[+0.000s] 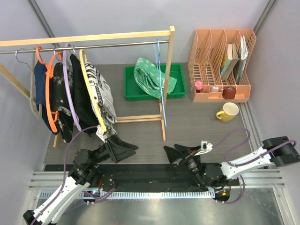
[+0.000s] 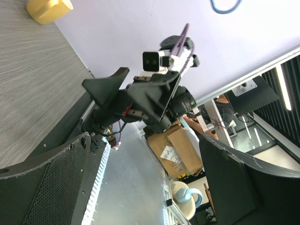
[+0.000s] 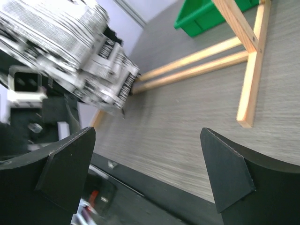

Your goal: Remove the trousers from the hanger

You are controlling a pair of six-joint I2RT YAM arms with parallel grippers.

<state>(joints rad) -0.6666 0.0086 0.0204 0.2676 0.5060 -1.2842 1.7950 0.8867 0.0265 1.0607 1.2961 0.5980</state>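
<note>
The green mottled trousers lie bunched over the green tray at the back of the table. The thin light blue hanger hangs from the right end of the rail, just in front of the trousers. I cannot tell whether they still touch. My left gripper is open and empty, raised above the table's front edge. My right gripper is open and empty beside it. Both are well short of the trousers. The tray corner shows in the right wrist view.
A wooden clothes rack spans the back left, and its foot stands ahead of my right gripper. The newspaper-print garment, dark clothes, and yellow and orange hangers hang at the left. An orange file organiser and a yellow mug are at the right.
</note>
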